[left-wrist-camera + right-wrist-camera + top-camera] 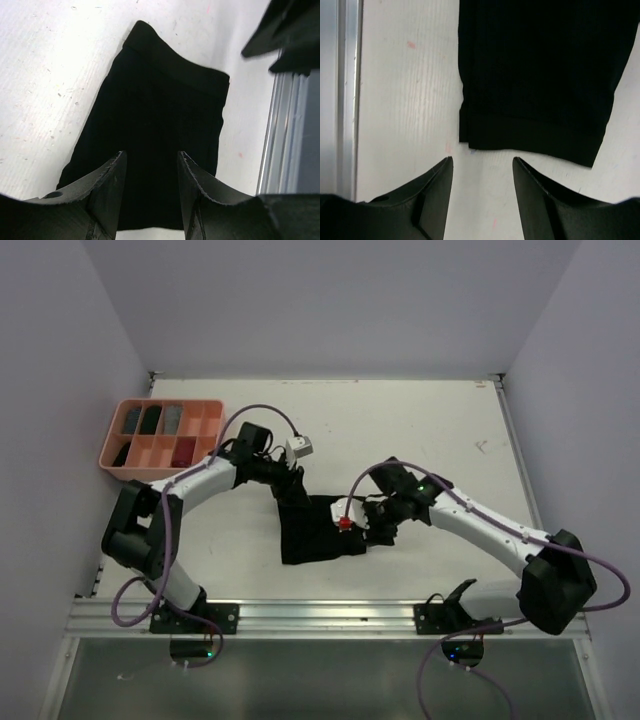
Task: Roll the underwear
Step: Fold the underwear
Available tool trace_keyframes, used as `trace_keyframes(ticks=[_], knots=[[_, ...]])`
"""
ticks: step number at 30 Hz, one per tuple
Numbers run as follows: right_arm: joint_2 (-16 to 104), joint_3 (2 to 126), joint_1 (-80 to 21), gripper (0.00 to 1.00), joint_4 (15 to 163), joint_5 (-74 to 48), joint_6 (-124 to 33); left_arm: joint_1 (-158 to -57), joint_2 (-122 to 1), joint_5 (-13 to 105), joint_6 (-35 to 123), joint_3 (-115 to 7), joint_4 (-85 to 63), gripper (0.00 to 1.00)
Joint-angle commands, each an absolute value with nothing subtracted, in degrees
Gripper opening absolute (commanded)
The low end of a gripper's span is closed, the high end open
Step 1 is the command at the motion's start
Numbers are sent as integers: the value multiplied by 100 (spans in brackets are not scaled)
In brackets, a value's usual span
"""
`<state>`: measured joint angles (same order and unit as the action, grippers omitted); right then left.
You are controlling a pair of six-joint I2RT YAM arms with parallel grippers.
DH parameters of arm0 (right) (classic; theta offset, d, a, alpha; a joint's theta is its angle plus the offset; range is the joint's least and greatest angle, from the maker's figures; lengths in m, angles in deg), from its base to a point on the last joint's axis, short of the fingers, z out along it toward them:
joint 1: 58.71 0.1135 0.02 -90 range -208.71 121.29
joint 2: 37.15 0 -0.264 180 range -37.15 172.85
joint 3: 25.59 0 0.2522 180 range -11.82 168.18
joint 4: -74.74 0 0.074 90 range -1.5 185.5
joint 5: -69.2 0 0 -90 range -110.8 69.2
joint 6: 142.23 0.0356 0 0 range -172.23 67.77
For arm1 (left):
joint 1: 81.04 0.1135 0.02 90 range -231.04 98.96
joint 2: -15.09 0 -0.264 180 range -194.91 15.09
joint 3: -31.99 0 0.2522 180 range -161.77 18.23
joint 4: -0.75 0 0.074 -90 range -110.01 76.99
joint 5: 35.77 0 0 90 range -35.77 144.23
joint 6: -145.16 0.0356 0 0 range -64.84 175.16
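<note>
we see the black underwear flat on the table; the left gripper hangs over it, fingers apart, the right gripper beside its band, also apart

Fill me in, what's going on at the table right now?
Two arms are working on the black underwear, which lies flat and unrolled on the table. The left tool is open over one end of the cloth. The right tool is open over bare table, just short of the banded edge. Neither grips anything, and no roll has begun. A pink tray sits far left.
</note>
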<state>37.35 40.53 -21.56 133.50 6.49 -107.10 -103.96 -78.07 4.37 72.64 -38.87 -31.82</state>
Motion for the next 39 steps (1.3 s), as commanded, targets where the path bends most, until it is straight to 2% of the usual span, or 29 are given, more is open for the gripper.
trace_keyframes(ticks=[1, 3, 8, 28, 35, 38, 39], knots=[[4001, 4003, -1425, 56, 12078, -610, -10438, -10416, -8000, 210, 5623, -4188, -2145, 49], [4256, 4064, -959, 58, 11778, -857, -10234, -10407, -8167, 238, 5569, -4250, -2048, 49], [4722, 4135, -335, 57, 11382, -1122, -10013, -10407, -8474, 159, 5200, -4242, -1890, 49], [5241, 3757, 62, 55, 11189, -832, -10277, -10407, -8844, 115, 5086, -4268, -1828, 50], [5584, 3607, 71, 49, 10934, -902, -10215, -10416, -8871, -543, 5146, -4215, -2038, 51], [5742, 3713, 71, 40, 10881, -937, -10128, -10416, -8967, -754, 5279, -4233, -2249, 51], [5760, 3748, 62, 33, 10907, -912, -10093, -10416, -8994, -799, 5296, -4250, -2372, 51]])
